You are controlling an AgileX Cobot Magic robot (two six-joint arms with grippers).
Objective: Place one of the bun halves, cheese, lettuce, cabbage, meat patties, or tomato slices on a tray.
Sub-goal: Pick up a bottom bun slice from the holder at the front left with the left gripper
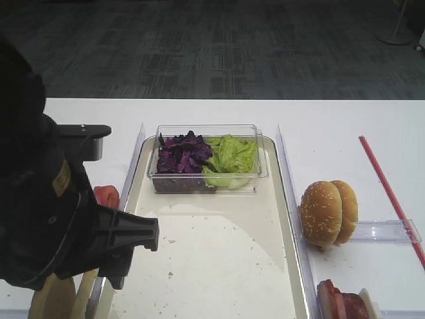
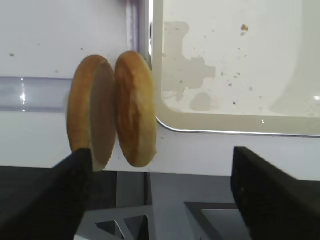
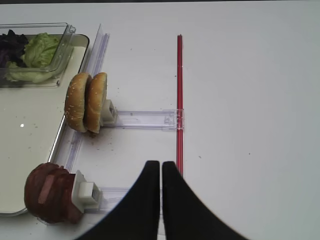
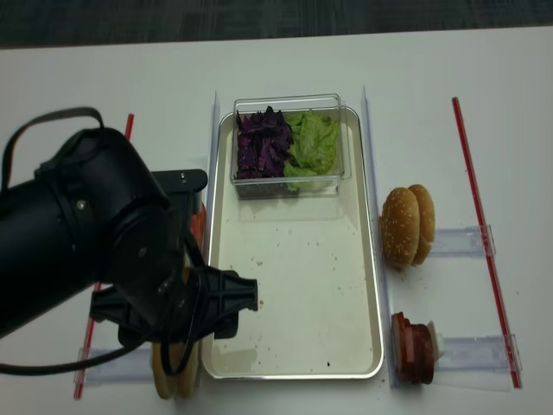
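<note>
Two plain bun halves are standing on edge just off the tray's left rim, near its front corner, and my left gripper is hanging over them with its jaws spread wide, one finger overlapping the outer half, nothing gripped. Most of the tray's cream floor is lying bare in front of one clear tub that is holding the purple cabbage and the lettuce side by side. Right of the tray, two sesame buns are standing, and the meat patties are sitting nearer the front. My right gripper is hovering over bare table with its fingers partly open, empty, beside one red strip. Tomato slices are peeking out behind my left arm.
</note>
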